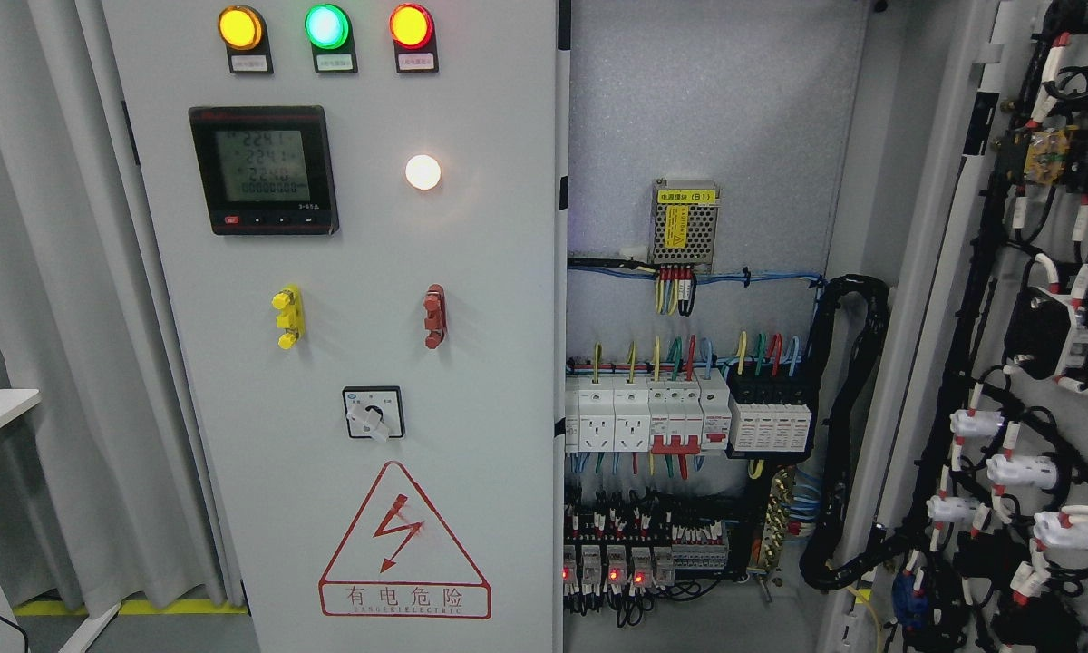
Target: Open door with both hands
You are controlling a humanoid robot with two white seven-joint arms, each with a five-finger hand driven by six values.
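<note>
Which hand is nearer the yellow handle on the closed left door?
Neither can be judged: no robot hand or arm shows in the head view. The yellow handle sits on the closed left door; the right door stands swung open.

A pale grey left cabinet door (326,363) is seen, topped by an amber lamp (239,27), a green lamp (326,26) and a red lamp (411,25). A black-framed meter (263,170) with a grey-green display is shown beside a white lit lamp (422,172). A yellow handle (287,317) and a red handle (434,316) are mounted above a red-outlined warning triangle (404,546). White breakers (648,415) with multicoloured wires are visible inside.
</note>
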